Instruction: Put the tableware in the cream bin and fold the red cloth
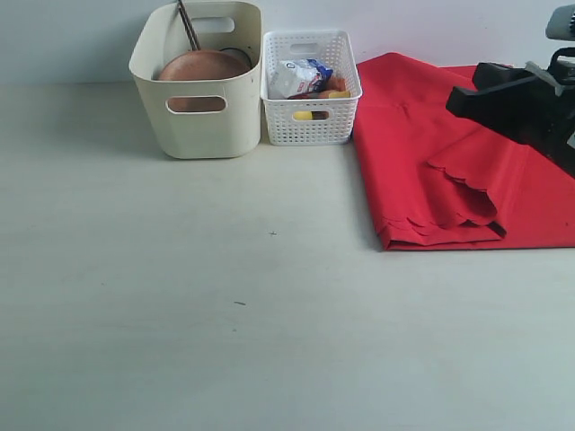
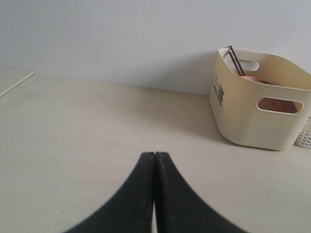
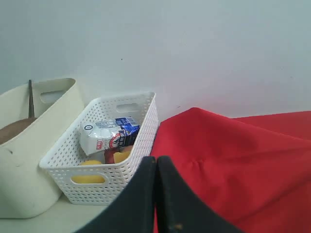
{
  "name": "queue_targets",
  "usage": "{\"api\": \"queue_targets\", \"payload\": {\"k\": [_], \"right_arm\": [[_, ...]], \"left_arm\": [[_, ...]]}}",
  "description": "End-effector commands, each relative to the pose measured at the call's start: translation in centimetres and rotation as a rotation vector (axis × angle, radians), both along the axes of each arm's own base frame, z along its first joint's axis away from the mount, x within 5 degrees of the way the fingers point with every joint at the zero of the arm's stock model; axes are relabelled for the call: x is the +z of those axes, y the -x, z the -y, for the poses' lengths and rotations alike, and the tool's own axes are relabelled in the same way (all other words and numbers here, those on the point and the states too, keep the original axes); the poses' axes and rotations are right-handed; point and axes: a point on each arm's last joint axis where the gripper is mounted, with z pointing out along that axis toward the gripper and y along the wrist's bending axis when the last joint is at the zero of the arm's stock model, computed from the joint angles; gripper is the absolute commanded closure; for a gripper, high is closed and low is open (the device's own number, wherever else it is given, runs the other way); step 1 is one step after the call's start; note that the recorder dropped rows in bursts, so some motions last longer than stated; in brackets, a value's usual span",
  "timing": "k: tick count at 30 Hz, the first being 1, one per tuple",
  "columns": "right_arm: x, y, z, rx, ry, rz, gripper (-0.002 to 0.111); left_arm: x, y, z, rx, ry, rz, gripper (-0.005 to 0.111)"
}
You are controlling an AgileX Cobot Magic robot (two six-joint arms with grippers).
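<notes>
The cream bin (image 1: 199, 90) stands at the back left with the brown wooden plate (image 1: 202, 65) and dark chopsticks (image 1: 188, 24) inside it. The bin (image 2: 257, 104) shows in the left wrist view too, with chopsticks (image 2: 234, 60) leaning in it. The red cloth (image 1: 467, 157) lies folded on the right, its scalloped edge on top. My right gripper (image 1: 467, 97) hovers over the cloth, shut and empty; its wrist view shows the shut gripper (image 3: 156, 160) above the cloth (image 3: 233, 160). My left gripper (image 2: 154, 155) is shut over bare table, out of the exterior view.
A white lattice basket (image 1: 311, 90) holding a white and blue plastic packet and yellow food sits between the bin and the cloth. The same basket (image 3: 97, 155) appears in the right wrist view. A pale table (image 1: 225, 296) spreads in front.
</notes>
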Motion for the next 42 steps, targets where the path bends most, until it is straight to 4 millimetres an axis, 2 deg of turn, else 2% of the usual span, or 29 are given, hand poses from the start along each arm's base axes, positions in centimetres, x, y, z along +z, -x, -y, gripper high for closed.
{"api": "queue_targets", "payload": {"k": [1, 4, 6, 11, 16, 24, 28, 31, 34, 42], "right_arm": [[0.0, 0.4, 0.3, -0.036, -0.084, -0.097, 0.108], [-0.3, 1.6, 0.7, -0.039, -0.004, -0.244, 0.108], [0.1, 2.8, 1.2, -0.045, 0.013, -0.278, 0.108], [1.5, 7.6, 2.8, -0.042, 0.000, -0.216, 0.108], [1.9, 12.2, 4.4, -0.045, 0.008, -0.159, 0.108], [2.6, 16.9, 6.4, -0.069, 0.043, -0.151, 0.108], [2.8, 18.5, 6.9, -0.073, 0.008, -0.064, 0.108], [1.8, 19.3, 7.1, -0.066, -0.032, 0.005, 0.108], [0.5, 19.9, 7.3, -0.059, -0.024, 0.053, 0.108], [0.6, 20.5, 7.5, -0.061, -0.043, 0.092, 0.108]], "left_arm": [[0.2, 0.0, 0.0, 0.002, 0.007, 0.022, 0.105], [0.2, 0.0, 0.0, 0.002, 0.007, 0.022, 0.105], [0.2, 0.0, 0.0, 0.002, 0.007, 0.022, 0.105], [0.2, 0.0, 0.0, 0.002, 0.007, 0.022, 0.105], [0.2, 0.0, 0.0, 0.002, 0.007, 0.022, 0.105], [0.2, 0.0, 0.0, 0.002, 0.007, 0.022, 0.105], [0.2, 0.0, 0.0, 0.002, 0.007, 0.022, 0.105], [0.2, 0.0, 0.0, 0.002, 0.007, 0.022, 0.105], [0.2, 0.0, 0.0, 0.002, 0.007, 0.022, 0.105], [0.2, 0.0, 0.0, 0.002, 0.007, 0.022, 0.105]]}}
